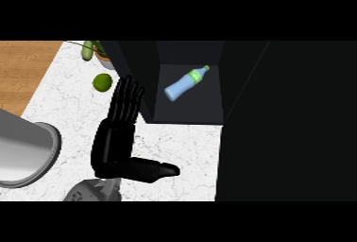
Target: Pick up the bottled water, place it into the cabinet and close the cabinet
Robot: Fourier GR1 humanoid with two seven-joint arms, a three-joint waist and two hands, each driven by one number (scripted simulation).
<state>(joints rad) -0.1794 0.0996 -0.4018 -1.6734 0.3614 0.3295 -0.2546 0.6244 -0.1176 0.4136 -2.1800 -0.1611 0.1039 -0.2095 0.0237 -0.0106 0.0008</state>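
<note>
Bottle lying inside the open cabinet

Water bottle of pale blue plastic with a green cap [186, 83], one in number, lies tilted on its side on the grey floor of the black box-shaped cabinet [241, 56], cap pointing up and to the right. The cabinet's inner space shows open to the head view, and a broad black panel [289, 123], which may be its door, fills the right side of the picture.

One black robot hand [117, 137] shows, at the view's left, so it is taken as the left hand. Its fingers [127, 97] are straight and point up the picture, their tips beside the cabinet's left wall; whether they touch it cannot be told. The thumb sticks out to the right, low down. The hand holds nothing and is apart from the bottle, which lies to its upper right past that wall.

The cabinet stands on a white speckled stone counter [178, 146]. On it are one round green lime-like fruit [102, 82] and one potted green plant [96, 52]. A brown wooden surface [21, 71] borders the counter at the left. One grey container stands at the lower left.
</note>
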